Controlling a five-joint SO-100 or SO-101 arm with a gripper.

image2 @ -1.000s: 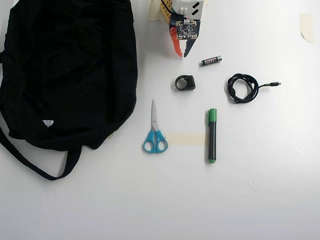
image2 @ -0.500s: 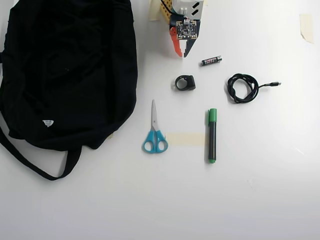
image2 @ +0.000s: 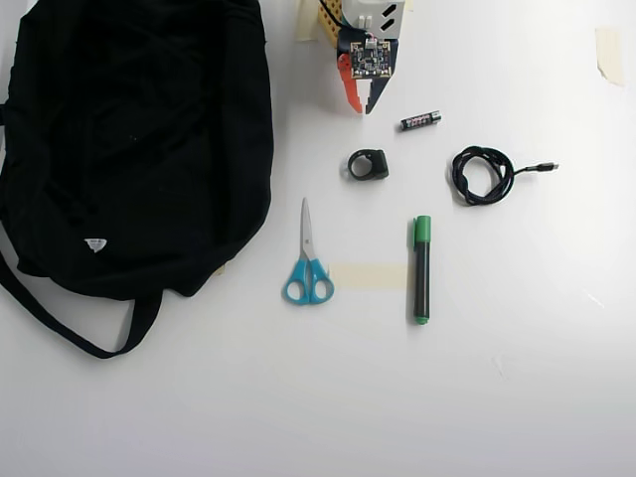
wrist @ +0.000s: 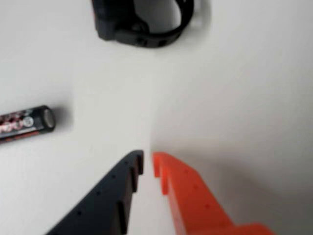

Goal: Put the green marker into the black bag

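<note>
- Nothing has moved since the earlier overhead pictures: the arm and all things on the table lie at the same places.
- Overhead view: the gripper point(image2: 362, 106) is at the far edge of the table point(image2: 517, 397), near the middle, and it points toward the near side. Its orange finger point(image2: 349, 89) and its dark finger point(image2: 379, 94) almost meet at the tips, and nothing is between them.
- The marker point(image2: 421, 270) lies flat at the right of the middle, its green cap at the far end, well apart from the gripper.
- The bag point(image2: 129, 139) fills the far left part of the table, with a white label point(image2: 95, 243) near its near edge and a strap point(image2: 60, 318) that runs out to the near left.
- Between the marker and the bag lie scissors point(image2: 307, 268) with blue handles, and a strip of tape point(image2: 370, 276) is just left of the marker.
- A black ring-like part point(image2: 368, 164) lies just near of the gripper, a battery point(image2: 420, 120) to its right, and a coiled cable point(image2: 483, 175) further right.
- Wrist view: the gripper point(wrist: 146, 164) comes in from the bottom edge, its tips with only a thin gap, holding nothing, above bare table point(wrist: 244, 98).
- The battery point(wrist: 24, 123) is at the left edge and the ring-like part point(wrist: 142, 22) at the top; the picture is blurred. The marker and the bag do not show here.
</note>
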